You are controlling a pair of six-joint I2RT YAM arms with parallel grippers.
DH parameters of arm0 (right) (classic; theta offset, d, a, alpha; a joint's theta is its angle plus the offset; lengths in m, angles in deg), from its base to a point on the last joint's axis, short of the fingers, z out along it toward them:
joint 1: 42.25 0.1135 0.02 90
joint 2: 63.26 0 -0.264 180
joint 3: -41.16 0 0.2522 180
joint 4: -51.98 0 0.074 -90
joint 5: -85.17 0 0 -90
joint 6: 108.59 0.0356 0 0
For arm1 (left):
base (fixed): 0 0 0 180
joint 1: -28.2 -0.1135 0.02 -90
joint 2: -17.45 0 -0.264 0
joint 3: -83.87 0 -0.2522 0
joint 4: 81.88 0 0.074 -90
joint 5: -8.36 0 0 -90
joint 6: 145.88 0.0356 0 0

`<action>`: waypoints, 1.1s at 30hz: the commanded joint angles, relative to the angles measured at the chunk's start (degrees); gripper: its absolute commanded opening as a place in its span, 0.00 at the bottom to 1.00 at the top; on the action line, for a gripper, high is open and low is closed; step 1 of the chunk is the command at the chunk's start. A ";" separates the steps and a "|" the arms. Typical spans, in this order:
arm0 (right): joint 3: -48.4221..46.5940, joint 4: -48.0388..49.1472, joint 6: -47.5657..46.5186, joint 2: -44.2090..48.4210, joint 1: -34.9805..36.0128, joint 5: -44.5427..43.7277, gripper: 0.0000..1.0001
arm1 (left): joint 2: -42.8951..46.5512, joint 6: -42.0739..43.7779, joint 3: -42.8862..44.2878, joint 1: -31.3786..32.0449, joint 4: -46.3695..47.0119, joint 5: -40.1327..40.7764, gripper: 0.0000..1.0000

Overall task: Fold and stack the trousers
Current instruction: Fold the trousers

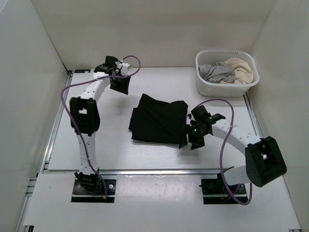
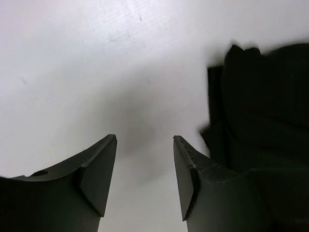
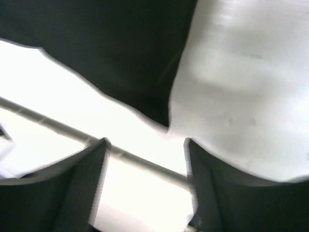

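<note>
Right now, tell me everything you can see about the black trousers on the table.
The trousers are plain black, soft matte fabric, folded into a compact, roughly square bundle with visible layers and uneven edges. They lie flat near the middle of the white table, apart from the laundry basket. The right gripper sits open at their near right corner; whether it touches the cloth is unclear. The left gripper, open, is off their far left corner, not touching.

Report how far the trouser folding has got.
Done: the trousers lie folded in a compact bundle. In hand: the right pincer sits open at their near-right corner, gripping nothing; the left pincer hangs open over bare table. Left: any final fold and stacking.
</note>
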 commanded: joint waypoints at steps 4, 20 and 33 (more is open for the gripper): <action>-18.43 -11.03 -4.04 2.81 -3.61 -4.30 0.82 | 21.00 5.22 -25.17 3.11 -7.40 -13.14 0.69; -46.58 -5.15 -2.48 -33.94 -12.23 -5.28 0.88 | 19.79 2.15 -40.26 7.69 -2.84 -16.13 0.77; -51.77 -2.06 5.96 -41.32 -14.69 -4.65 0.04 | 17.23 4.51 -42.28 8.83 -3.36 -17.81 0.14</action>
